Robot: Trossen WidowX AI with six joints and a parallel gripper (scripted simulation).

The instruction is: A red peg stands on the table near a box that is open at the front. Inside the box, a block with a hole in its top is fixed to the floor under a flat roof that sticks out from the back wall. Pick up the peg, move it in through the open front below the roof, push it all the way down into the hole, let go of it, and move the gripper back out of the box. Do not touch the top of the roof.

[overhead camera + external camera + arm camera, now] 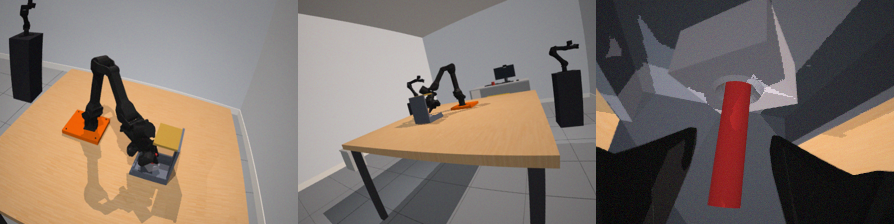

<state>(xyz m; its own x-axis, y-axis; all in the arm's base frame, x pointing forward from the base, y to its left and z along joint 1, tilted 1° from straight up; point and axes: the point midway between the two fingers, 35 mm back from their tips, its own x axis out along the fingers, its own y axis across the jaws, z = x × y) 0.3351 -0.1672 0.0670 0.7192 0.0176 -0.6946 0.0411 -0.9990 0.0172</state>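
Observation:
The red peg (156,154) (728,155) has its far end in the hole of the grey block (151,168) (723,45); a long part still stands out above the block, and how deep it sits is hard to tell. My gripper (734,139) is open inside the box (149,179) (420,111), with one finger on each side of the peg and a gap to both. In the top view the gripper and wrist hide much of the peg and block. The mustard roof (168,136) (427,94) sticks out from the back wall, close beside my wrist.
Low walls edge the box. Its tall back wall (180,144) stands on the far side from my orange base plate (84,135) (466,106). The box stands on the wooden table (208,157) (481,135). Other arms on dark pedestals stand beyond the table.

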